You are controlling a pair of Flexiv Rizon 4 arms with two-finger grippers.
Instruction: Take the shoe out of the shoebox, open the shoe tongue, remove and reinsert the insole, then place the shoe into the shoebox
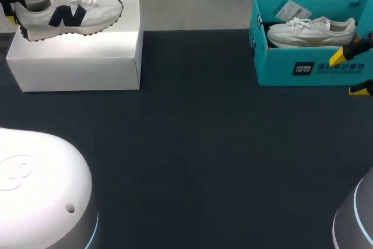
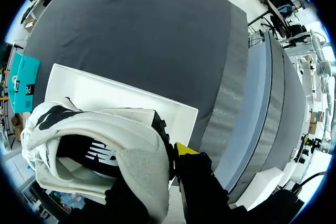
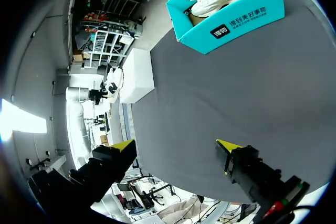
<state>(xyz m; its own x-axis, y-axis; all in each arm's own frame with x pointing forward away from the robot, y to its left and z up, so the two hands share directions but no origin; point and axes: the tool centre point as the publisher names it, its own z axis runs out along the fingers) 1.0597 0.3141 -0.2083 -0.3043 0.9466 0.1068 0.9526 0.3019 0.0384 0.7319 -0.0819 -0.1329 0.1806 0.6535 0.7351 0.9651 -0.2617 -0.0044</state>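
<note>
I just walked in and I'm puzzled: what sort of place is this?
Most likely a robot test bench for practising shoe handling: a dark table with a white shoe in a teal shoebox, a sneaker held over a white box, and the yellow-tipped right gripper hovering open.

- Shoe (image 1: 67, 13) held over white box (image 1: 76, 62): one big dark block-letter mark on its side, clear in head view.
- Same shoe, left wrist view: white print on the dark lining, partly hidden, not legible.
- Shoebox (image 1: 309, 71), front wall: dark patch with white characters, a row of dark characters beside it; seen in head and right wrist views.
- Shoebox end wall, left wrist view: dark patch with white letters, cut off.
- Tag (image 1: 289, 10) in shoebox: print too small to read.
</note>
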